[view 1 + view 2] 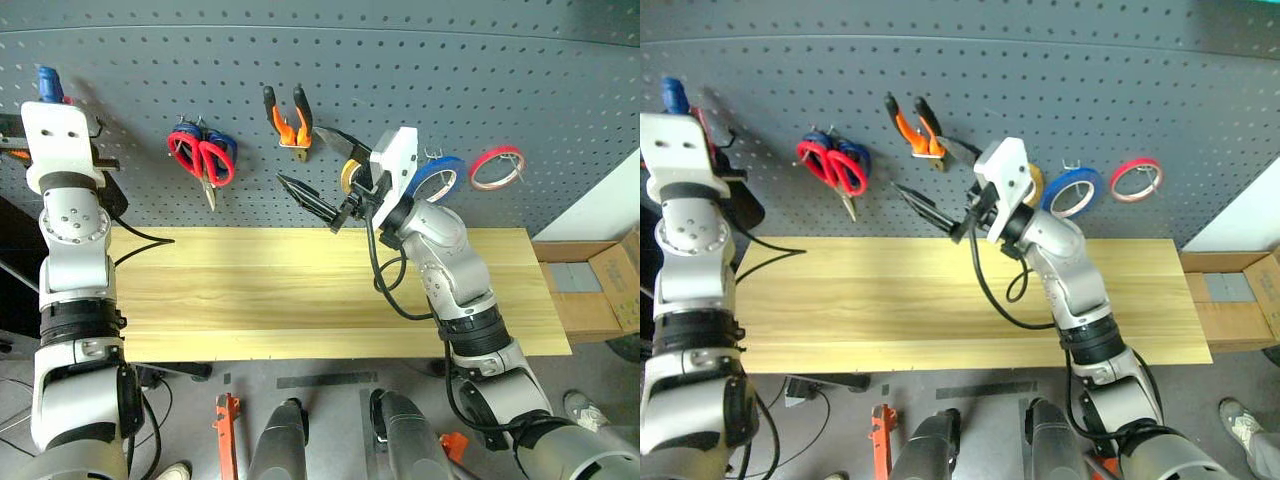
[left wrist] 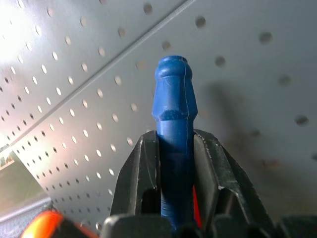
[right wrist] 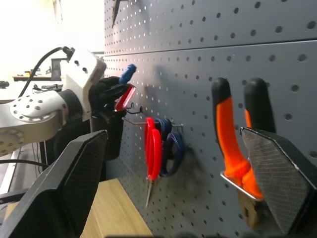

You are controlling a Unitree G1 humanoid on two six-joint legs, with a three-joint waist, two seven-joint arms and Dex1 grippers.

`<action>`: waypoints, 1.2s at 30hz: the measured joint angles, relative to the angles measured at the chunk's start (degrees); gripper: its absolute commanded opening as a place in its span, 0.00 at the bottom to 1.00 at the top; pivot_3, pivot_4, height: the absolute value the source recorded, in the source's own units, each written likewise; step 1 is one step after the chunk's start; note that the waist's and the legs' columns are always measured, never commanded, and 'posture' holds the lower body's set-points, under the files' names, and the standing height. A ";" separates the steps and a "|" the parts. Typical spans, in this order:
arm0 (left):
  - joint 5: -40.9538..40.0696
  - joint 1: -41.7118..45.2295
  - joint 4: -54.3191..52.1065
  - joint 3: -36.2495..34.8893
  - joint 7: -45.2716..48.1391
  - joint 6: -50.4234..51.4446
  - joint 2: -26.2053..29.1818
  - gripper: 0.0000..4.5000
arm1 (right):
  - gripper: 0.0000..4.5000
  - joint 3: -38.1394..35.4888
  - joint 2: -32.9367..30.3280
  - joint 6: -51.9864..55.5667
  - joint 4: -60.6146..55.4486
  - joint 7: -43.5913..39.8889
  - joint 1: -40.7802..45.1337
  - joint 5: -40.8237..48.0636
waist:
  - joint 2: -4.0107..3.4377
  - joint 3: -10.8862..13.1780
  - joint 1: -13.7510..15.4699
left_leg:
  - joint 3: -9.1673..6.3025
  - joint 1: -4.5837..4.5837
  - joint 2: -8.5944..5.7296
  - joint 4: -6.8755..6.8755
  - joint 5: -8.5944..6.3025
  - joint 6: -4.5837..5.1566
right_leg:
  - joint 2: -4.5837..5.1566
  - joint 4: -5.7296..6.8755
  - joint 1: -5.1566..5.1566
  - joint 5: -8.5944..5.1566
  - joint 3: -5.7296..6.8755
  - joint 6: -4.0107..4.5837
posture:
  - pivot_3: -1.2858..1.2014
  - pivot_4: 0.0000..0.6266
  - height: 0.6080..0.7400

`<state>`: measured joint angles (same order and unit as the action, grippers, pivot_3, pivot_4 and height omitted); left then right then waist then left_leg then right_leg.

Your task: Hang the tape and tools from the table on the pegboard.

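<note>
- Left tool (image 2: 176,163): clamped on the blue-handled screwdriver (image 2: 174,129), handle end up, close to the pegboard (image 1: 420,80) at its far left.
- Right tool (image 1: 325,168): spread wide, empty, raised before the board beside the hung pliers (image 1: 289,122).
- Red-handled scissors (image 1: 207,160) and yellow-tan tape (image 1: 348,178): on hooks. Counter (image 1: 300,300): bare.
- Handling, judged: find a free hook; release only once seated.
- Clearance, judged: open holes lie above the left tool; a black holder (image 3: 110,134) sits just below, scissors well aside.
</note>
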<state>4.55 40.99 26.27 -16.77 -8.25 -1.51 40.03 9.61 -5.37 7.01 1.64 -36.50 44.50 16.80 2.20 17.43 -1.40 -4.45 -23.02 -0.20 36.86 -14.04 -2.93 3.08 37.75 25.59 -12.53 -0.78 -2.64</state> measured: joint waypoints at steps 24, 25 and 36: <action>-4.52 -5.51 -10.59 -1.65 0.30 7.37 -7.66 1.00 | 1.00 0.20 -1.40 -0.25 -0.04 -1.78 -0.94 -0.41 | 0.07 0.11 0.49 | -0.06 -0.04 -0.01 0.03 0.01 -0.03 | 0.08 -0.01 -0.02 0.01 0.07 0.01 | 0.57 0.41 1.00; -4.86 -6.66 -12.59 -1.65 0.20 8.00 -8.81 1.00 | 1.00 0.24 -1.74 -0.29 -0.17 -2.18 -0.97 -0.40 | 0.09 0.11 0.62 | -0.07 -0.05 0.00 0.04 0.02 -0.03 | 0.07 -0.02 -0.02 0.01 0.09 0.01 | 0.57 0.41 1.00; -7.44 -10.74 -35.71 -0.14 1.81 18.12 -15.04 1.00 | 1.00 0.18 -8.76 1.87 -10.84 -3.41 -10.00 -0.44 | 0.54 -1.02 2.85 | -0.08 -0.14 -0.02 0.08 0.16 -0.32 | 0.10 -0.18 -0.10 0.02 0.15 0.02 | 0.57 0.23 1.00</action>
<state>-2.89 30.24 -9.44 -16.91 -6.44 16.61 24.99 9.80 -14.13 8.87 -9.20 -39.91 34.50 16.36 2.74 16.41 1.45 -4.52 -23.16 -0.22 36.94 -13.88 -3.24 3.18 37.57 25.49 -12.51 -0.63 -2.62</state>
